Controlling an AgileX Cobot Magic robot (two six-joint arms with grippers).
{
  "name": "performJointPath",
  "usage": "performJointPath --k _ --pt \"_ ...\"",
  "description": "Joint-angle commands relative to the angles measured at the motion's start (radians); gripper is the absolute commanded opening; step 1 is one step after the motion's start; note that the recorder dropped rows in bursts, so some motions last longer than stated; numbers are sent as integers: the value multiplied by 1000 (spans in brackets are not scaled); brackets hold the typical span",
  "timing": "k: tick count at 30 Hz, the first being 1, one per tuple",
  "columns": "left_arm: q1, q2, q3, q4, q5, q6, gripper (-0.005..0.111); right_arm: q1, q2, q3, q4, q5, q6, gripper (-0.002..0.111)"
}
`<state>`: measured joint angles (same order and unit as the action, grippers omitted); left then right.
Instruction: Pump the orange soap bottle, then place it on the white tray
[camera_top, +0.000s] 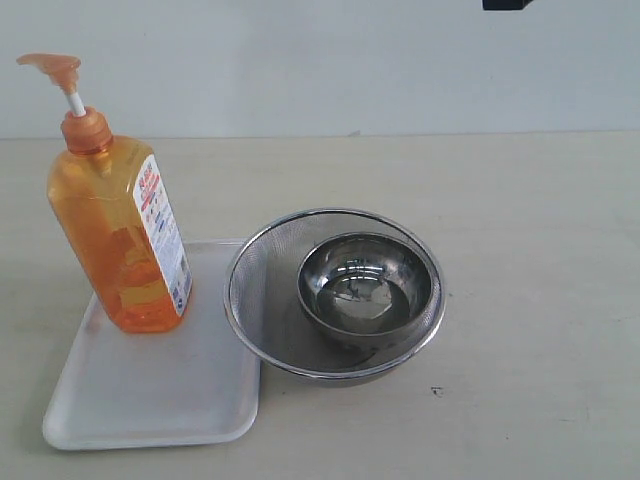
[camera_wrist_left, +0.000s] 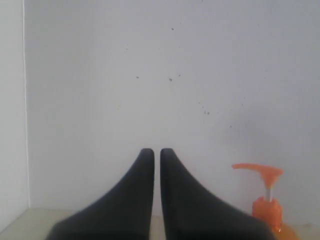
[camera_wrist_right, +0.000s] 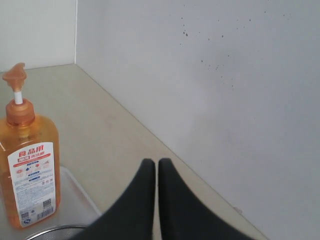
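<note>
Left gripper (camera_wrist_left: 156, 152): black fingers drawn together to a thin slit, nothing between them; right gripper (camera_wrist_right: 156, 162): likewise pressed together and empty. Orange soap bottle (camera_top: 118, 250): upright on the far part of the white tray (camera_top: 150, 400), white pump stem showing, clear of both grippers. Mesh strainer (camera_top: 258, 290): just beside the tray on the table, holding a steel bowl (camera_top: 368, 290).

Shows a matte beige tabletop (camera_top: 540, 250) with a plain white wall (camera_top: 320, 60) rising along its far edge, faintly dark-speckled, evenly lit.
</note>
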<state>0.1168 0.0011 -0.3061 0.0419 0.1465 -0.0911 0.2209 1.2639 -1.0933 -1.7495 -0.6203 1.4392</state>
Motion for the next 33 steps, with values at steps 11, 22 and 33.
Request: performJointPath --k 11,22,33 --pt "-79 -1 199 -1 -82 20 5 -7 -8 6 5 -3 -1 0" --pt "-79 -1 306 -12 84 39 5 -7 -8 6 5 -3 -1 0" --pt "-79 -1 306 -17 153 137 5 -7 -8 6 5 -1 -1 0"
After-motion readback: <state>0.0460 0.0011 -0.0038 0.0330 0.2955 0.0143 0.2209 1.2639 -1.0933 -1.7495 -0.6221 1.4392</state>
